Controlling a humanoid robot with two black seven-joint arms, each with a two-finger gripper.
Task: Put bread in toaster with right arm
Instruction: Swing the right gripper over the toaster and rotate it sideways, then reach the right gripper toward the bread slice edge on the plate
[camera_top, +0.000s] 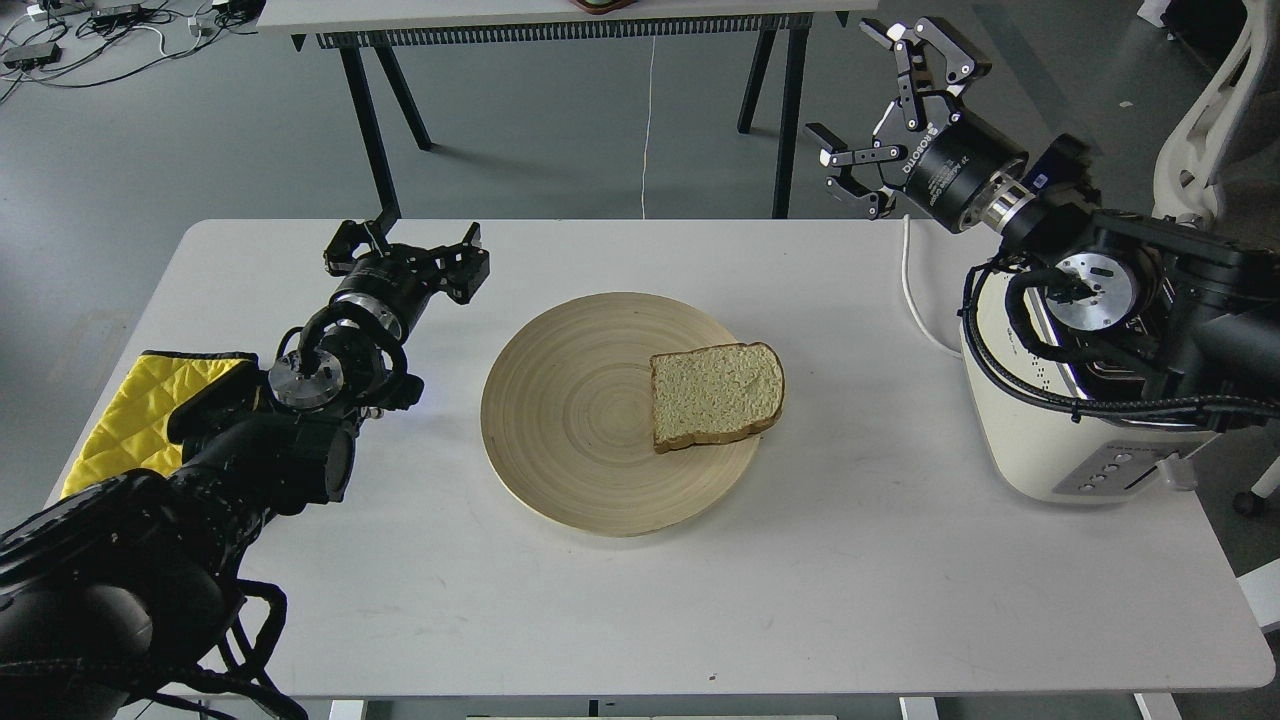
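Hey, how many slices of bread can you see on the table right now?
1. The pale tan slice of bread lies on the right side of the round wooden plate. The cream-white toaster slots are partly hidden by the arm.

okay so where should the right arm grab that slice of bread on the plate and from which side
Grip the bread at its right edge, coming from the right and above. It lies flat on the plate, and that rounded end hangs past the rim, so one finger could probably slip underneath. The right tool is open, empty, and on that side.
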